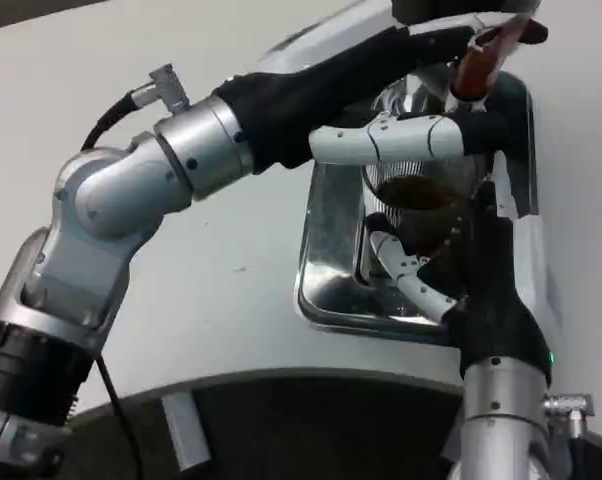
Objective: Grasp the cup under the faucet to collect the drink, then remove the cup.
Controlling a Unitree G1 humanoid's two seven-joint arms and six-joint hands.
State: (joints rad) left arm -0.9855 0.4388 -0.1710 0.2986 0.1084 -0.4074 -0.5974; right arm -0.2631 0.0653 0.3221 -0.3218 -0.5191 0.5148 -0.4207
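Observation:
A clear cup (421, 205) with dark drink in it stands on the shiny metal drip tray (326, 270) below the faucet. My right hand (481, 230) comes up from the lower right and grips the cup, one white finger (401, 140) low on its side. My left arm reaches across the picture to the top right, where my left hand (436, 40) holds the red faucet lever (473, 62). The spout itself is hidden behind that hand.
The white table (231, 60) spreads to the left and behind the tray. My black and white left hand (181, 150) crosses above the tray's left side. The table's dark curved front edge (281, 410) runs along the bottom.

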